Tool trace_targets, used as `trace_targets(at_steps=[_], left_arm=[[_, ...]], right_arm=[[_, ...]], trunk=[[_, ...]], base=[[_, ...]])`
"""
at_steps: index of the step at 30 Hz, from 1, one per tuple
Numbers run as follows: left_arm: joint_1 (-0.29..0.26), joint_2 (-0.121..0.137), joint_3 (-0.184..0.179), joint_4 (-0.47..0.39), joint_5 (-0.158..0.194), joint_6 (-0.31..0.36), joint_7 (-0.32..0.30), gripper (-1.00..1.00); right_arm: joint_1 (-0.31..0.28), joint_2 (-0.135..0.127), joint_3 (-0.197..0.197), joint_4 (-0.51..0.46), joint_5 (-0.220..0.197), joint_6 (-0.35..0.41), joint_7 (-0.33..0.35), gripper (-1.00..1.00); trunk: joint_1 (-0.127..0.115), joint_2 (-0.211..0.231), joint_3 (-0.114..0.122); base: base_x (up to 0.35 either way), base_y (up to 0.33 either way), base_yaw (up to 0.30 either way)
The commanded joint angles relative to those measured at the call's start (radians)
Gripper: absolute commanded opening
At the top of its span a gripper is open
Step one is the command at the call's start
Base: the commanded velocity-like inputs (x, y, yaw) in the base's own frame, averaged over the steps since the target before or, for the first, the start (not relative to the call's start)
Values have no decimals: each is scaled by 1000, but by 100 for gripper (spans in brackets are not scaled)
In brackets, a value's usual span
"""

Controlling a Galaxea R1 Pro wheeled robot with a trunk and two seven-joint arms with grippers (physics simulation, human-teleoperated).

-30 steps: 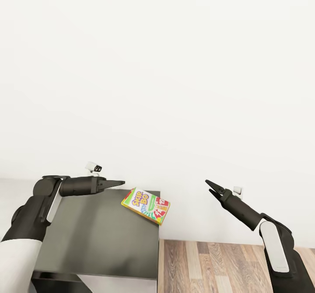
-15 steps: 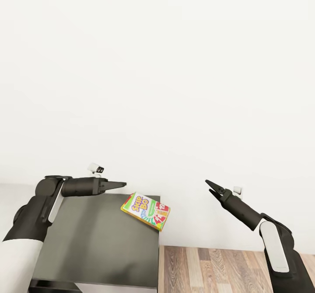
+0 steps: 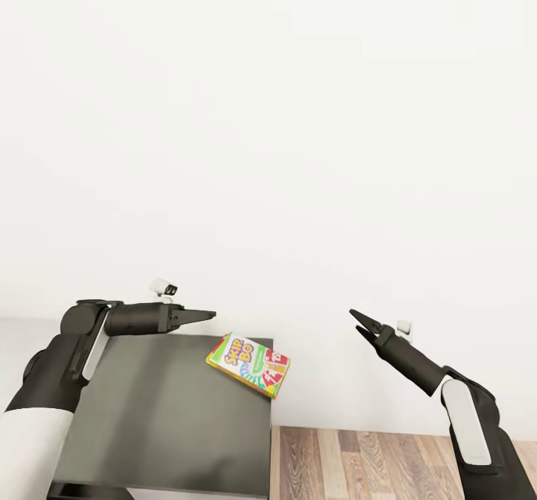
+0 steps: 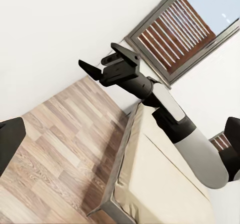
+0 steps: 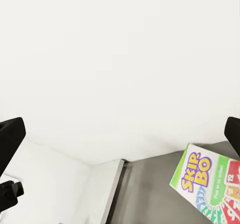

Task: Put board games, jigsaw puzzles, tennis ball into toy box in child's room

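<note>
Board game (image 3: pixel 248 364) is lying flat at the far right corner of the dark table (image 3: pixel 164 410), lower centre of the head view, long axis running toward lower right. Left gripper (image 3: pixel 209 313) (jaws wide open, empty) is hovering just upper-left of it, nearer; right gripper (image 3: pixel 355 321), part open, is hanging well apart.

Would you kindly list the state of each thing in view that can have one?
Left gripper: fingers apart, empty, held above the table.
Right gripper: fingers apart, empty, raised over the floor.
Board game: lid closed, lying flat at the table's far corner, one corner jutting past the edge, untouched.
Table: dark grey section, bearing the board game.
Bed: beige mattress, nothing on the visible part.
</note>
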Motion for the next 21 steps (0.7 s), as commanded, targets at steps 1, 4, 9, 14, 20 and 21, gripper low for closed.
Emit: trace_targets(at_steps=[1,4,9,14,20,21], left_arm=[[-1,0,0,0,-1,11,-4,100],[-1,0,0,0,-1,11,-4,100],[-1,0,0,0,-2,10,-4,100],[-1,0,0,0,-2,9,-4,100],[-1,0,0,0,-2,9,-4,100],[-1,0,0,0,-3,9,-4,100]], right_arm=[[-1,0,-2,3,-1,6,3,100],[-1,0,-2,6,-1,5,3,100],[-1,0,-2,8,3,0,-1,100],[-1,1,1,14,4,-15,-7,100],[0,-1,1,93,8,-30,-8,100],[0,-2,1,101,8,-33,-7,100]], trunk=[[0,-1,0],[0,-1,5],[0,-1,13],[0,-1,21],[23,-43,13],[27,-50,11]], base=[[0,0,0],[0,0,0],[0,0,0],[0,0,0],[0,0,0],[0,0,0]])
